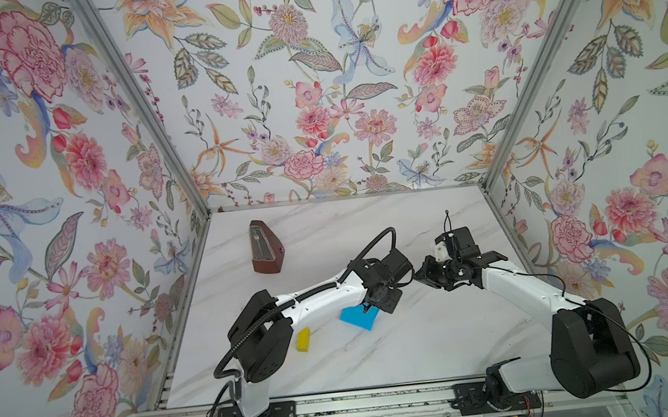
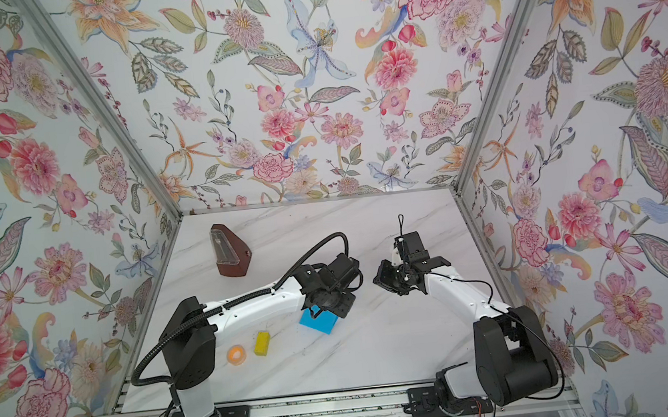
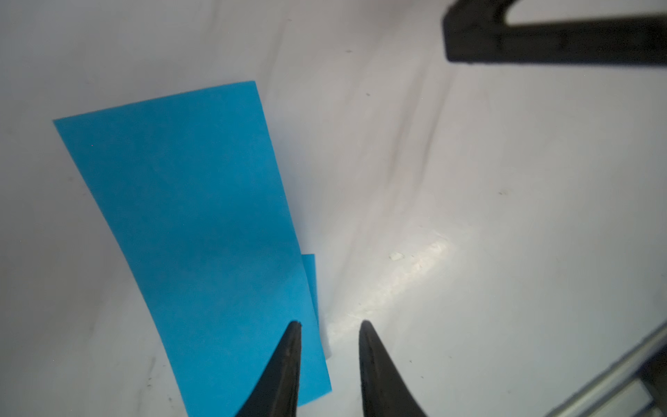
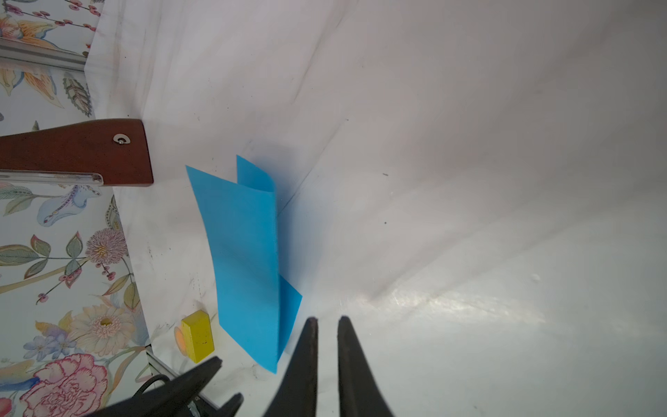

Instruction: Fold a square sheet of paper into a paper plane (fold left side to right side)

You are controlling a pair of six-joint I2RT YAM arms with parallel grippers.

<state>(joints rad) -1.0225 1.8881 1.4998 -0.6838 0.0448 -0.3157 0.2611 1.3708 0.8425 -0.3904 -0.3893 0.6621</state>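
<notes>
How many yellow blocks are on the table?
1. The yellow block lies on the white table, just left of the folded blue sheet of paper and beside an orange ring. The robot arms may hide others.

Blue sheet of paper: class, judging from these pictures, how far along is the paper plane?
Done: the blue sheet is folded in half, one layer over the other, though the top layer arches up. In hand: the left hand hangs open at the sheet's edge; the right hand, slightly parted, holds nothing. Left: pressing that fold flat, then the nose and wings, neither visible yet.
</notes>
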